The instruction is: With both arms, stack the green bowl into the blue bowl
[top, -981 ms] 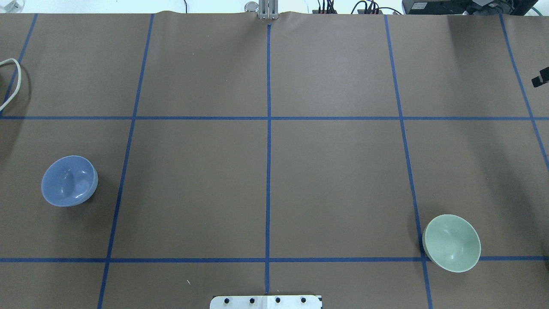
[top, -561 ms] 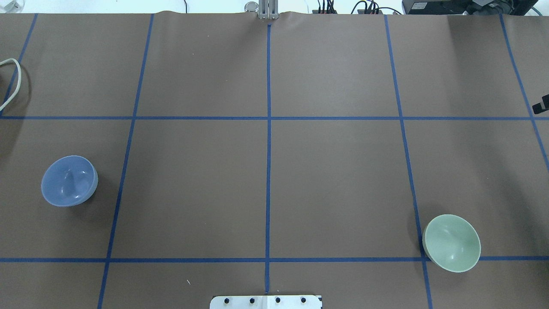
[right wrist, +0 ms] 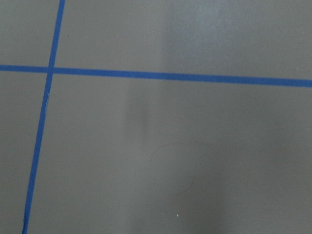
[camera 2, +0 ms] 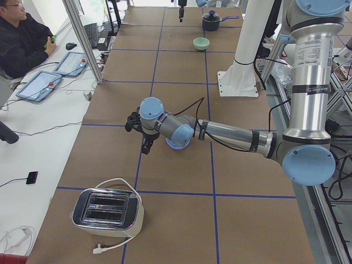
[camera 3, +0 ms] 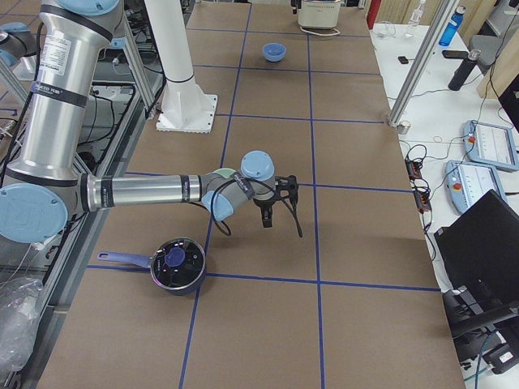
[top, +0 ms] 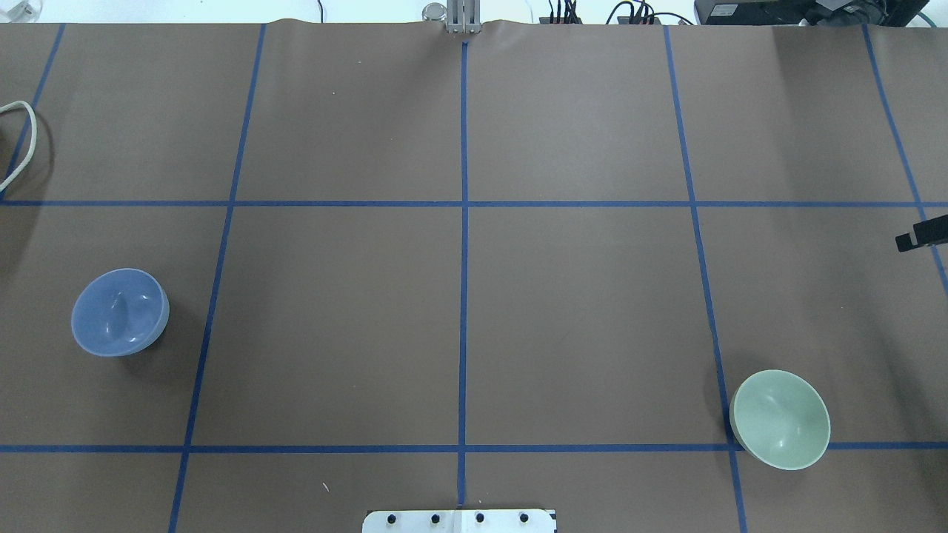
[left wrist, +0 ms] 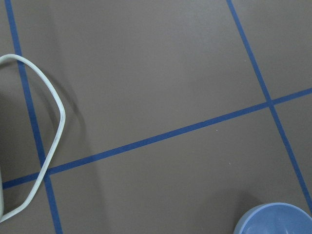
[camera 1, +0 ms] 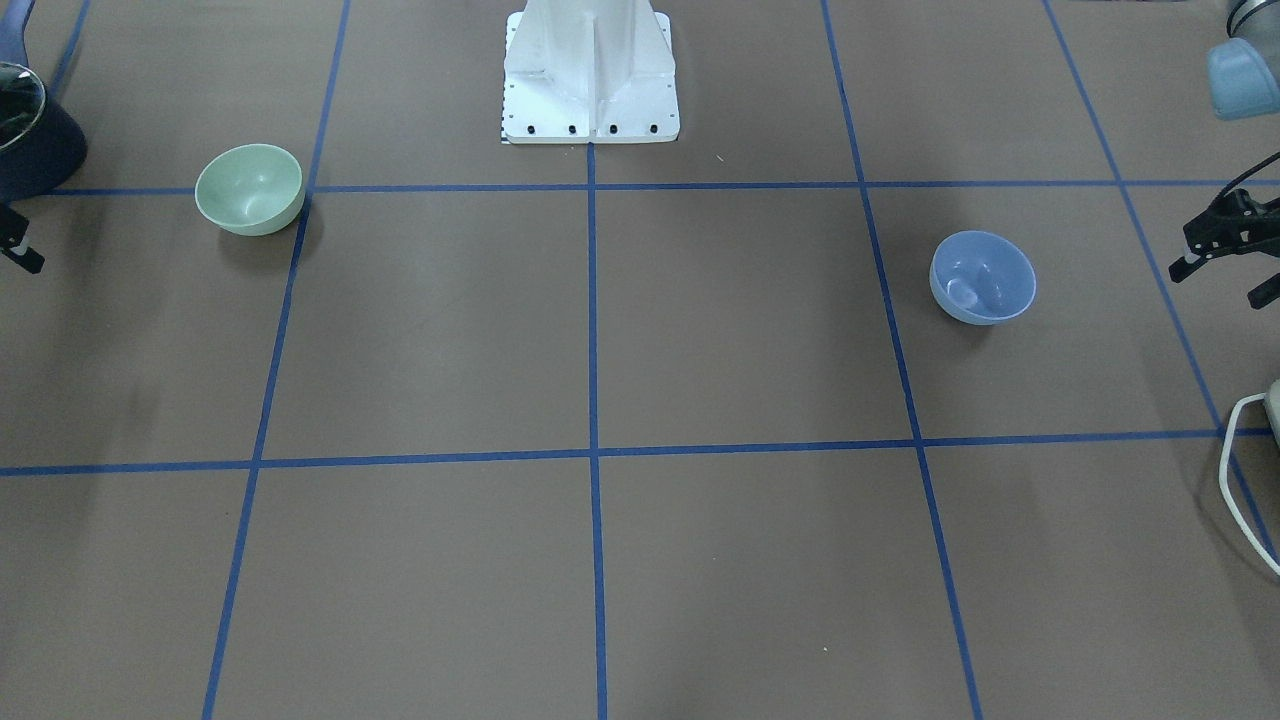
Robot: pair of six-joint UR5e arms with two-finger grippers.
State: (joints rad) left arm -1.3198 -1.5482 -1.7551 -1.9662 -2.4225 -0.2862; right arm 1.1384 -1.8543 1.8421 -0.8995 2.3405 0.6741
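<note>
Green bowl (top: 779, 419) and blue bowl (top: 119, 312) sit untouched; left fingers (camera 1: 1192, 262) spread empty, right fingers (top: 917, 239) too.

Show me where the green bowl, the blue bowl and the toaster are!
green bowl (top: 779, 419): overhead view, on the middle of its inside.
blue bowl (top: 120, 312): overhead view, on the middle of its inside.
toaster (camera 2: 107, 204): left side view, on its top by the slots.

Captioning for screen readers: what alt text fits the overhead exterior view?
Two empty bowls sit far apart on a brown, blue-taped table: the blue bowl at left, the green bowl at lower right. A black bit of the right gripper shows at the right edge.
</note>
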